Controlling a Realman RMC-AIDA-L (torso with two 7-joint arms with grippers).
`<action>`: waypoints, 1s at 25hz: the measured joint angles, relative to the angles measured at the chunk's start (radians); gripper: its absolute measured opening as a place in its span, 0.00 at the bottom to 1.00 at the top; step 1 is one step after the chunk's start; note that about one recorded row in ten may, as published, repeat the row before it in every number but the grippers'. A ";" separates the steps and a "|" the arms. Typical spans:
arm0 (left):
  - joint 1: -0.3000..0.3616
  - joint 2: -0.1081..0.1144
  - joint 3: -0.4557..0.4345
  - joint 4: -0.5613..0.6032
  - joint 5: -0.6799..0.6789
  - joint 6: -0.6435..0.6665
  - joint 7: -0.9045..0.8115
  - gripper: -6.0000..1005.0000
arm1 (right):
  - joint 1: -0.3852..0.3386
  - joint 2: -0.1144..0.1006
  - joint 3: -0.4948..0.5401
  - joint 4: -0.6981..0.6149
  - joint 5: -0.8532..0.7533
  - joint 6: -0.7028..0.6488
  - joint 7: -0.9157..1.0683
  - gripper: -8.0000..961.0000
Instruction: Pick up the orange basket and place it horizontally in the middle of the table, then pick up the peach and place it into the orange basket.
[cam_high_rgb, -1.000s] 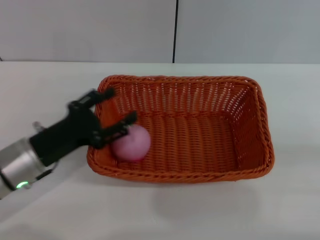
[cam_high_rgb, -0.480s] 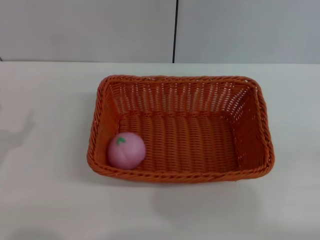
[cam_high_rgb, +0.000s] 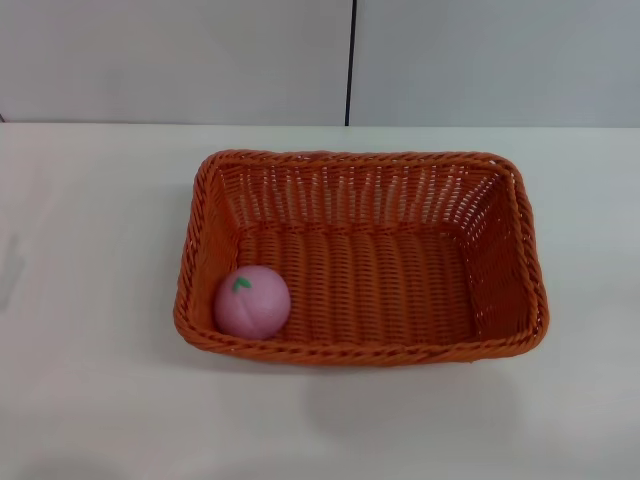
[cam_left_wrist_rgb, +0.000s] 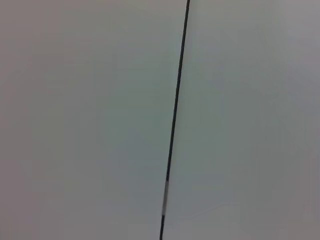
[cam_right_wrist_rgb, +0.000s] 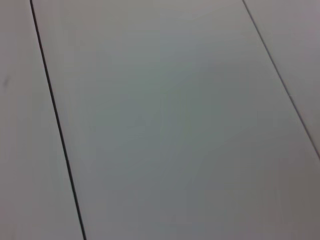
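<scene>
I have neither gripper in any of my views, so I cannot tell whether the fingers are spread or pressed together, nor place the peach relative to either one. Both wrist cameras give me only pale flat panels crossed by thin dark seams.

From the head camera, going left to right: the table is white and runs wide past the basket on both sides. The orange basket sits on it about mid-table, resting flat on its base with the open mouth up. Its long axis runs left to right across my view, with the long sides facing toward and away from me and the short sides at the left and right ends.

The peach lies inside the basket on the woven floor, in the near-left corner, close against the left wall and the near wall. Its green leaf mark faces upward, slightly left of centre.

Behind the table a grey wall shows one vertical dark seam.
</scene>
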 joint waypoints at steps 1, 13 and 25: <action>0.003 0.000 -0.002 0.002 0.000 -0.003 0.005 0.84 | 0.000 0.000 -0.002 0.004 -0.001 0.001 0.004 0.54; -0.022 0.001 -0.023 0.020 -0.001 0.005 0.010 0.84 | -0.002 -0.001 -0.063 0.002 -0.062 0.022 -0.034 0.58; -0.023 0.001 -0.033 0.033 -0.002 0.047 -0.004 0.84 | 0.009 0.001 -0.049 0.005 -0.066 0.001 -0.038 0.76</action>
